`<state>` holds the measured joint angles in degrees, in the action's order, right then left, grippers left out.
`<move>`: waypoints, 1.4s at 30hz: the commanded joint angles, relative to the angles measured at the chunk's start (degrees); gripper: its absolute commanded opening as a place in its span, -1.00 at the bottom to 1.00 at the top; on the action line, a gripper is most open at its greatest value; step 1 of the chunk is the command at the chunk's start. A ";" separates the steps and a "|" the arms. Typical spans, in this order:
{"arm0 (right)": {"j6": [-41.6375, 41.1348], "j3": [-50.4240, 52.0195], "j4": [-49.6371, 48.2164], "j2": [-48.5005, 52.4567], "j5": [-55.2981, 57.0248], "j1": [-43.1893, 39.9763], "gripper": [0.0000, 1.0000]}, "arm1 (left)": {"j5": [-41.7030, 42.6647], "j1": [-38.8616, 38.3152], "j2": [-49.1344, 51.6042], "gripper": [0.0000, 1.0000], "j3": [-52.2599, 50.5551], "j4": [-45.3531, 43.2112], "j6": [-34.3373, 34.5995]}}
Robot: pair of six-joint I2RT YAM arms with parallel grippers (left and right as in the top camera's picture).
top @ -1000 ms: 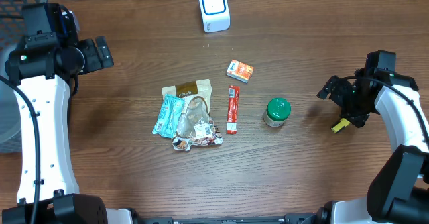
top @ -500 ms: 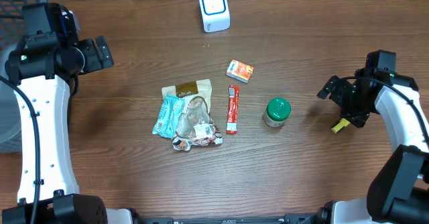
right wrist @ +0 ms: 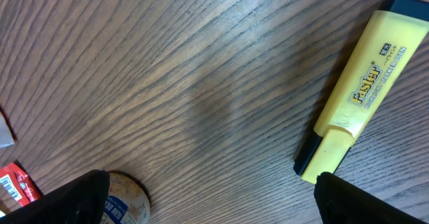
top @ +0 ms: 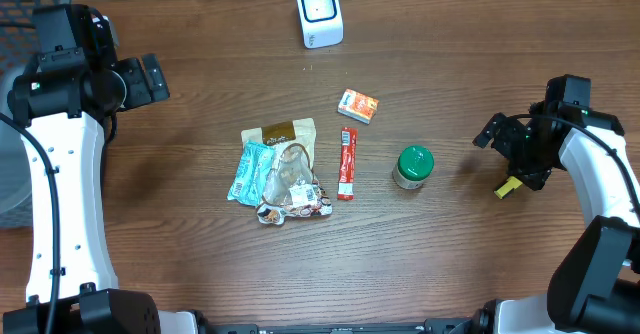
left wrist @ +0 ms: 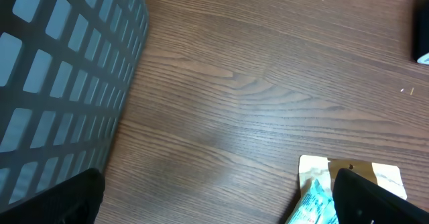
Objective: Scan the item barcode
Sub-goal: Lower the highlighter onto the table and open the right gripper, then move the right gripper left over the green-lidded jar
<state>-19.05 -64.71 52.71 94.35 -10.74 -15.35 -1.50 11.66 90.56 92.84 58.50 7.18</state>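
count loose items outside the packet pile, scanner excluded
4: orange box, red stick beside the pile, green-lidded jar right of it, yellow highlighter under the right arm; more may hide there.

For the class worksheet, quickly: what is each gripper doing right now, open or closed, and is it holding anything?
Left gripper: open, holding nothing.
Right gripper: open, holding nothing.

Grey mesh basket (left wrist: 60, 83) far L; yellow highlighter (right wrist: 358, 95) on table (top: 200, 274), R.
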 commanded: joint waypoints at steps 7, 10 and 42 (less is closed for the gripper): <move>0.39 -1.31 -0.17 -1.64 -0.48 -0.04 1.00 | 0.46 -0.07 0.44 1.00 0.63 -0.07 0.74; 0.39 -1.31 -0.17 -1.64 -0.48 -0.04 1.00 | 0.46 -0.07 0.44 0.99 0.63 -0.07 0.74; 6.86 -16.50 15.10 -0.20 13.18 28.85 1.00 | 0.46 -0.07 0.44 1.00 0.63 -0.07 0.74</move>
<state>-12.34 -82.63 67.81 93.25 -6.57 10.35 -1.50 11.66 90.56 92.84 58.50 7.18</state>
